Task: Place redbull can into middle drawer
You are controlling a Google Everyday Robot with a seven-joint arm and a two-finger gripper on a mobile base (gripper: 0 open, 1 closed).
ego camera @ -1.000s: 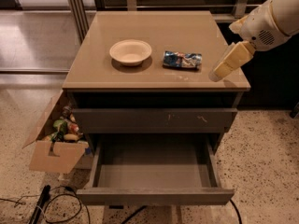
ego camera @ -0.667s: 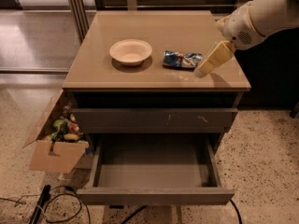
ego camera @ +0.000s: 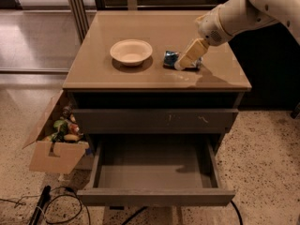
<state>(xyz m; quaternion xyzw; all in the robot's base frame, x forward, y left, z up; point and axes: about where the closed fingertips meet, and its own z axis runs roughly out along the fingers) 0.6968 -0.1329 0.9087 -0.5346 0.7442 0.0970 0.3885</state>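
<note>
The redbull can [ego camera: 170,58] lies on its side on the cabinet top [ego camera: 98,74], to the right of a cream bowl. It is blue and silver and its right part is hidden. My gripper [ego camera: 183,62] hangs from the white arm that comes in from the upper right, and it sits right over the can's right end, a little way above the top. Whether it touches the can cannot be told. The middle drawer [ego camera: 154,197] is pulled out wide below, with its flat grey floor bare.
The cream bowl [ego camera: 131,51] stands left of the can. A closed drawer front with white scratches [ego camera: 154,121] sits above the open drawer. A cardboard box [ego camera: 54,156] with clutter and cables [ego camera: 51,205] lie on the floor at left.
My arm has swung left from the right edge of the cabinet top, and the gripper now lies over the can. The can, bowl and drawer have not moved.
</note>
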